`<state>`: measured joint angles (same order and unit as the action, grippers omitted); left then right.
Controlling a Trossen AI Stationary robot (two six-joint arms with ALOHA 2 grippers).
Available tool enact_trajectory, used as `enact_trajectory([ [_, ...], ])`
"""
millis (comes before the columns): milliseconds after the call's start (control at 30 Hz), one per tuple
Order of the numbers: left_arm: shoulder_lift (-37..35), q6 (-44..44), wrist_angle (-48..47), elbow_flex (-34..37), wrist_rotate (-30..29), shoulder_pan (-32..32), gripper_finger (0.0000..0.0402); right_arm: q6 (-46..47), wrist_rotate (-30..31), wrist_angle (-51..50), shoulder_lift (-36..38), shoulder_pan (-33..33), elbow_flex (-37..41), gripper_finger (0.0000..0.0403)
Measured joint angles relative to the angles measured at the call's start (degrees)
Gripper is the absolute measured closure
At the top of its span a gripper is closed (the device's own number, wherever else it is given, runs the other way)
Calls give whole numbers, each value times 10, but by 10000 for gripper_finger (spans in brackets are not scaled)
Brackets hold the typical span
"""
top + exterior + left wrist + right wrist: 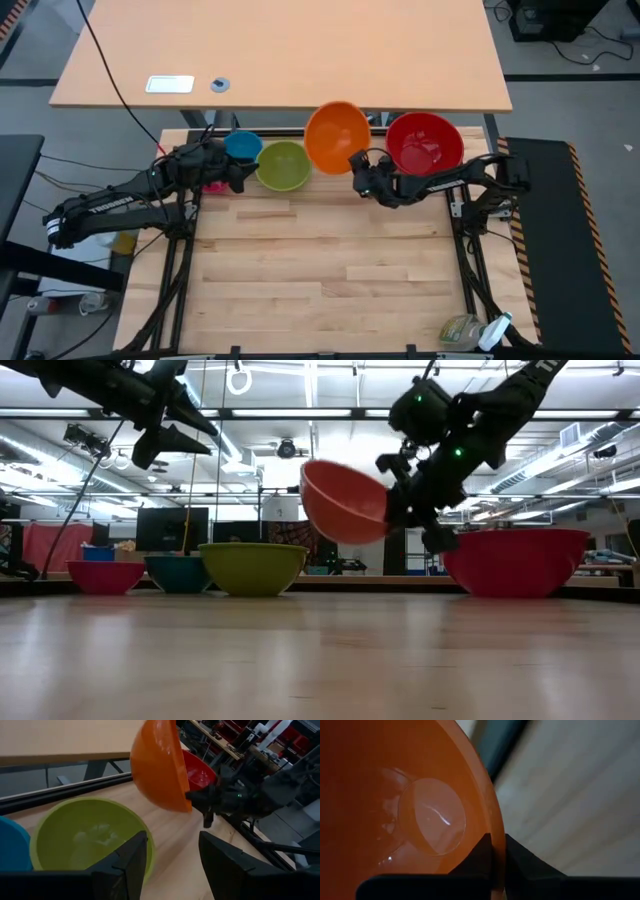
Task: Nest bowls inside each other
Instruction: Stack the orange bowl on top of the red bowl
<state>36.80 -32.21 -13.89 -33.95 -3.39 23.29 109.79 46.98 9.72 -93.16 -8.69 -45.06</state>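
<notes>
The right tool is clamped shut on the rim of the orange bowl, one finger inside the rim and one outside, as the right wrist view shows. The orange bowl hangs clear of the desk, tilted on its side with its opening turned toward the red bowl. In the high view it sits at about 12 o'clock on the desk, between the lime green bowl and the red bowl, which stands at about 1 o'clock.

The left tool hovers above the desk at about 10 o'clock, its fingers standing partly apart and holding nothing, just beside the lime green bowl. The blue bowl touches the lime green one on its 10 o'clock side. The magenta-pink bowl stands at the far end of the row, mostly hidden under the left arm in the high view. All four resting bowls stand upright along the desk's far edge.
</notes>
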Motion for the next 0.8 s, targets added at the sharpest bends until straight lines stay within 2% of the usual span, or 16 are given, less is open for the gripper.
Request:
enact_trajectory([
  [167, 0, -1, 5, 0, 7, 0, 219, -78, 9, 11, 45, 1, 0, 374],
  [367, 0, -1, 13, 0, 7, 0, 219, -157, 21, -87, 155, -10, 0, 374],
  [600, 16, 0, 21, 1, 7, -2, 219, -181, 2, -306, 298, -30, 0, 374],
  [800, 84, 16, -5, -36, 7, -16, 219, -200, -47, -562, 385, -71, -46, 374],
])
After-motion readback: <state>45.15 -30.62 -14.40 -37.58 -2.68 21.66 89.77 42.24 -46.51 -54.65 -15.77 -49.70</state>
